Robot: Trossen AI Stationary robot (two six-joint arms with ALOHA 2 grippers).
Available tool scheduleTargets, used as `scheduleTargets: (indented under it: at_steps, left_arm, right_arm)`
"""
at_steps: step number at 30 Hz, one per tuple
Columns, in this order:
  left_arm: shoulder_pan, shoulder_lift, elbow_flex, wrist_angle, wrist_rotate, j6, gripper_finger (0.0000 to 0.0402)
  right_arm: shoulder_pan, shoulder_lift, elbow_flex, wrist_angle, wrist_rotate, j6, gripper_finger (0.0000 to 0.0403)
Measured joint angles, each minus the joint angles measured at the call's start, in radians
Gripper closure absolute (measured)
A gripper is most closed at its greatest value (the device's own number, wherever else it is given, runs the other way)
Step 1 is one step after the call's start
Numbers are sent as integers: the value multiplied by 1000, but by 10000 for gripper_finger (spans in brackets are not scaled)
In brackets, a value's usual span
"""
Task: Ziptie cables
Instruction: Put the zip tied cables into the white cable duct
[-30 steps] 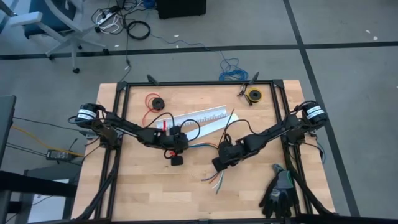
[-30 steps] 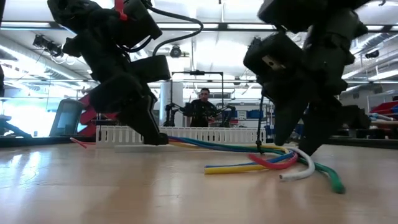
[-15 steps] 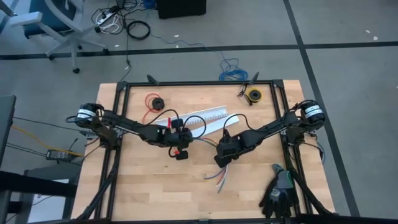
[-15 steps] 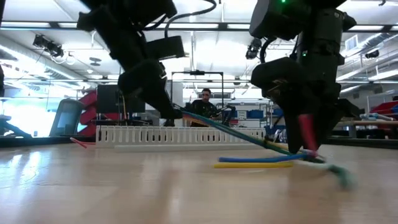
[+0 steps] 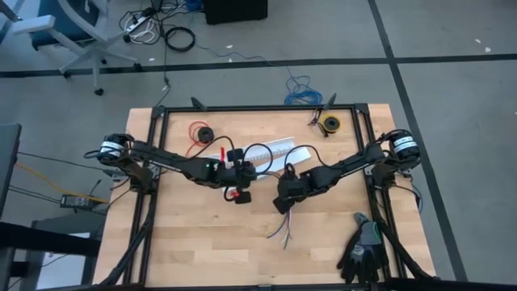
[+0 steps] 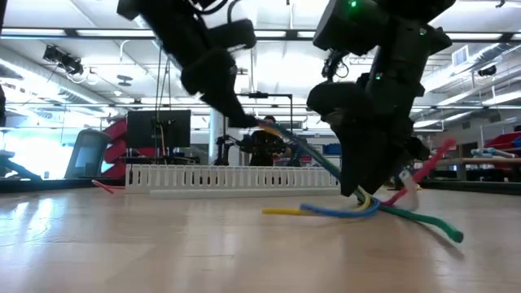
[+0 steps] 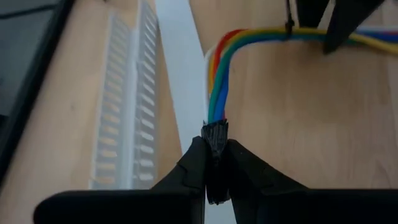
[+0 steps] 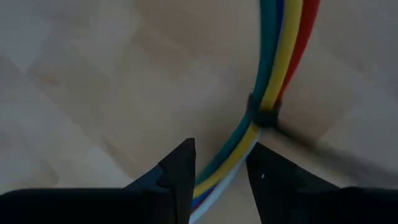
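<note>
The cables (image 6: 326, 167) are a multicoloured bundle that slants up from the table to my left gripper (image 7: 216, 155), which is shut on their black-wrapped end. My right gripper (image 8: 221, 171) stands low over the table, right of the left one, part open around the bundle farther along. The ziptie (image 8: 264, 116) is a dark band around the bundle just beyond the right fingers, and it also shows in the left wrist view (image 7: 289, 28). The loose wire ends (image 5: 281, 234) fan out on the table toward the near edge. My left gripper pinches the bundle's black-wrapped end (image 7: 216, 132) between its two fingers. The fingers slant down and lie along the wires. That end is lifted clear of the table. My right gripper has the bundle (image 8: 231, 155) between its two fingers (image 8: 180, 165), coming steeply from above and across the wires, close beside the ziptie. Here the bundle sits near the tabletop, and its free ends (image 6: 431, 228) lie on the wood.
A white slotted channel (image 5: 275, 149) and a flat white strip (image 7: 177, 62) lie just beyond the grippers. A red wire spool (image 5: 199, 132) sits far left, a yellow roll (image 5: 329, 123) far right, and dark gloves (image 5: 363, 250) near right. A black frame (image 5: 258, 107) borders the table.
My left gripper has risen and gone toward the right gripper, lifting the wrapped end of the cables off the table. The bundle now slants up from the right gripper. My right gripper has shifted a little toward the table's far edge and rolled. The free ends stay on the table.
</note>
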Motion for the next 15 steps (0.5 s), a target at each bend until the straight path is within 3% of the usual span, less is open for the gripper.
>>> scheduleTargets:
  at_steps: [8,15]
  left_arm:
    - [0,-81,94,-118,-100,32,355]
    - [13,-213,100,-110,-140,51,355]
  right_arm:
    - [-13,7,2,7,54,-28,271]
    - [-16,23,1,21,115,-63,273]
